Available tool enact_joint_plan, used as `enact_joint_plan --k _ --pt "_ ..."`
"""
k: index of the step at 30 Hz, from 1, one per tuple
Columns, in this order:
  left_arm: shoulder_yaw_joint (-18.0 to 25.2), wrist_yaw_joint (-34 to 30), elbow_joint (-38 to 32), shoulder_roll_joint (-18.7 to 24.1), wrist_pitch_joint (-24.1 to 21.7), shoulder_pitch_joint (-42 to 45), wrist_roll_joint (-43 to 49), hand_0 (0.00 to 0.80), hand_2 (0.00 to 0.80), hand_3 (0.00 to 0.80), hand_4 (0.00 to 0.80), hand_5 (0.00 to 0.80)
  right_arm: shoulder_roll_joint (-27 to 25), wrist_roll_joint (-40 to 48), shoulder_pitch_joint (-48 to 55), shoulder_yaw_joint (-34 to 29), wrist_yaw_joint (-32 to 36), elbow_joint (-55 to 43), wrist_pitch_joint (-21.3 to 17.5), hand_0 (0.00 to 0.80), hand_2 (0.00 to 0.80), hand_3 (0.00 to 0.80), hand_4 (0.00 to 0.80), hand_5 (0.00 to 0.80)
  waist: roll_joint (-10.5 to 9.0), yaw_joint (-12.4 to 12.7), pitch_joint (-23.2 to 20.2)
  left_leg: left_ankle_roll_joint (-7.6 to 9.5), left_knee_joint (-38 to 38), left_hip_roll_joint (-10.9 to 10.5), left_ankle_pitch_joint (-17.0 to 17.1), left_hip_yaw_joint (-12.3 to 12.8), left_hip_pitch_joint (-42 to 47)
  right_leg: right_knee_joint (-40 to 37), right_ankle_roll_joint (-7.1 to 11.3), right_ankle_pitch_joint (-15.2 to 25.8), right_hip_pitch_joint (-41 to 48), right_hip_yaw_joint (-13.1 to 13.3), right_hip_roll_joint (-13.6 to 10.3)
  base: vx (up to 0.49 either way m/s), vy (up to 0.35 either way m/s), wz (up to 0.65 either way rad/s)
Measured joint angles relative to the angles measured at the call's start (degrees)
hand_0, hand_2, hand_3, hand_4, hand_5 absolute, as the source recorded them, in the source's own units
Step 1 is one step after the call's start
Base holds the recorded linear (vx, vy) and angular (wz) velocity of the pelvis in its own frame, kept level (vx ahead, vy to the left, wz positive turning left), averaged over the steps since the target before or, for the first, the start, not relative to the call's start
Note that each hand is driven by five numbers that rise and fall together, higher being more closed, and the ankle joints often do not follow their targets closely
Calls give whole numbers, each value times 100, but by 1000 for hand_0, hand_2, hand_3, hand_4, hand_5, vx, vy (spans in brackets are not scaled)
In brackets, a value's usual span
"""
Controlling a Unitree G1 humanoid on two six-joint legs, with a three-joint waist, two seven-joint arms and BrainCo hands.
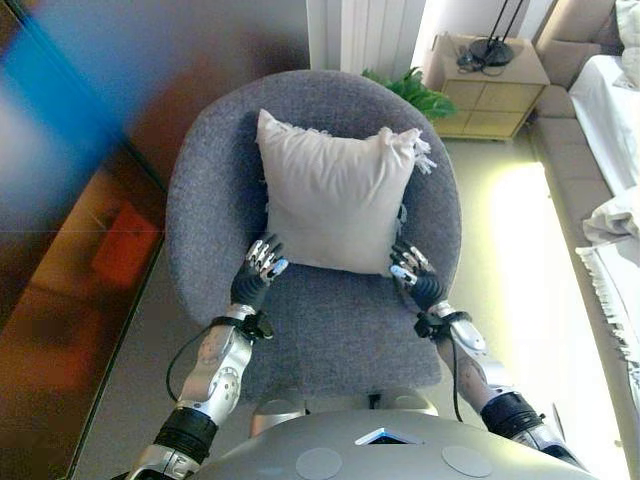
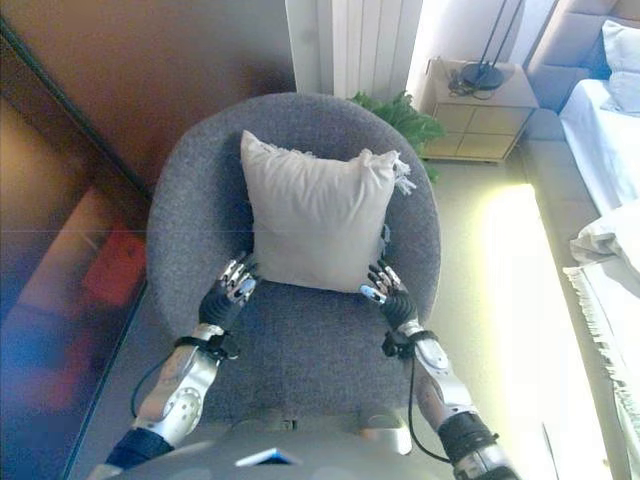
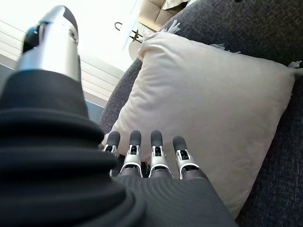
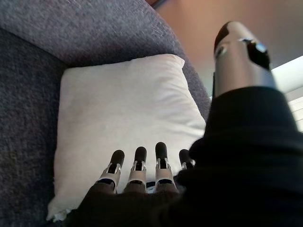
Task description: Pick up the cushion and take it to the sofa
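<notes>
You're at the very start — the cushion [image 1: 335, 192] is not yet lifted and leans against the backrest of the grey armchair [image 1: 200, 200], its lower edge on the seat. Your left hand [image 1: 258, 272] sits at the cushion's near-left corner and your right hand [image 1: 415, 277] at its near-right corner, one on each side. In both wrist views the fingers reach out straight toward the white fabric with the thumb held apart, so neither hand has closed on anything; whether the tips touch the cushion, you can't tell. Everything is left to do — squeeze it between the hands, lift it off the chair, and carry it to the sofa.
</notes>
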Motion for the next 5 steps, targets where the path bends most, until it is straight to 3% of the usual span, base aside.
enact_joint_plan --k 5 --pt "-20 -9 71 -1 38 -13 13 0 0 0 0 0 0 -145 22 -8 -80 6 -1 0 0 0 0 0 7 -1 8 -17 -5 4 -13 5 0 -9 -2 -2 -11 2 0 -7 -3 0"
